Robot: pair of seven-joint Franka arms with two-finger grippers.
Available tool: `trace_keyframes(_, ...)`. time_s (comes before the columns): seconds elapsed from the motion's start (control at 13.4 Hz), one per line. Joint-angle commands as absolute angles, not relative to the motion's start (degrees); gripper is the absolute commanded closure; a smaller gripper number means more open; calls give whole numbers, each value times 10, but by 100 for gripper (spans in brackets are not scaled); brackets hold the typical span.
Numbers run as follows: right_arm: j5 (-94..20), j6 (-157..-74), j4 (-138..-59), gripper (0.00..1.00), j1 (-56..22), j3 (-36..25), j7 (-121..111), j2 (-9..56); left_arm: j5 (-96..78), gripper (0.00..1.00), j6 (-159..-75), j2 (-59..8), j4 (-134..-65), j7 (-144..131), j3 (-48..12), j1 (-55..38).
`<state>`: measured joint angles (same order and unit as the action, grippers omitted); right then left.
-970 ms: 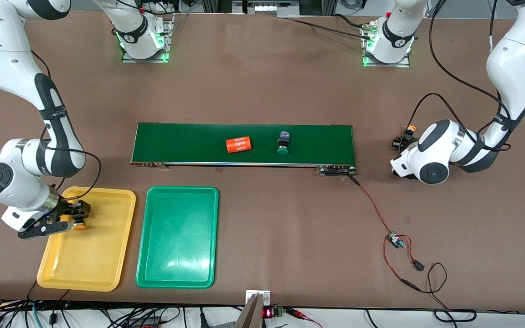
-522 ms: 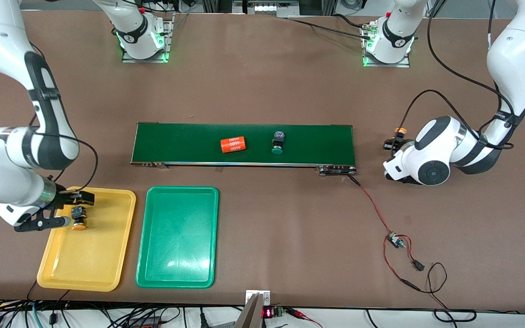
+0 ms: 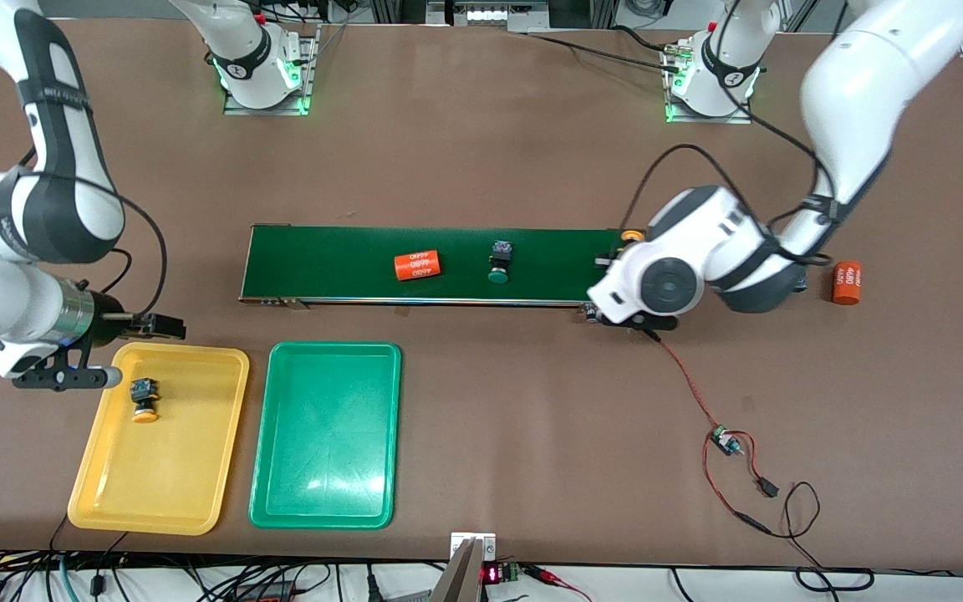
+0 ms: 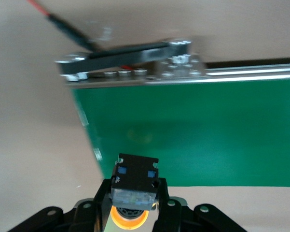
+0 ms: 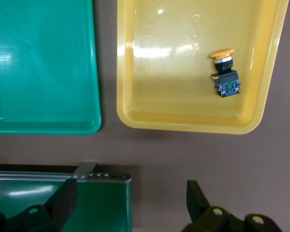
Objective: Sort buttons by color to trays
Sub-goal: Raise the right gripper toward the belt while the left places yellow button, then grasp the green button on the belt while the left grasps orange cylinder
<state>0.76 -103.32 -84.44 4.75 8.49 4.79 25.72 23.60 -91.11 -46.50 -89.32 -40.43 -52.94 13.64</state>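
Note:
A yellow-capped button (image 3: 143,400) (image 5: 225,72) lies on its side in the yellow tray (image 3: 189,468) (image 5: 183,106), at the tray's end nearest the belt. My right gripper (image 3: 143,353) (image 5: 130,203) hangs open and empty above that end of the tray. The green tray (image 3: 327,435) (image 5: 38,63) sits beside the yellow one. On the belt lies a green-capped button (image 3: 499,261). My left gripper (image 3: 619,251) (image 4: 132,203) is shut on a second yellow-capped button (image 3: 629,237) (image 4: 135,181), over the belt's end toward the left arm.
The dark-green conveyor belt (image 3: 348,251) (image 4: 207,135) also carries an orange cylinder (image 3: 416,266). Another orange cylinder (image 3: 846,283) lies on the table past the belt, toward the left arm's end. A red wire with a small board (image 3: 724,439) trails nearer the front camera.
My right gripper opened, left the yellow-capped button in the yellow tray and rose away. My left arm carried its button over the belt's end. The belt's items drifted toward the right arm's end.

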Motion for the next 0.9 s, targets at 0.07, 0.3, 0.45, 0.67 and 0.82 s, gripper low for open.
trace_keyframes(0.07,-47,-972,-857,0,33,84,100,212,219,69,-960,-491,-866,-393,-478,106)
trace_keyframes(0.3,-54,-964,-868,0,10,93,160,188,219,0,-961,-489,-865,-393,-477,95)
trace_keyframes(0.45,-53,-973,-887,0,8,119,201,175,220,0,-946,-478,-850,-402,-481,99)
trace_keyframes(0.67,-50,-997,-915,0,-19,136,271,161,224,0,-835,-465,-764,-397,-483,103)
trace_keyframes(0.82,-44,-1033,-952,0,-26,167,328,147,228,0,-765,-463,-706,-393,-483,104)
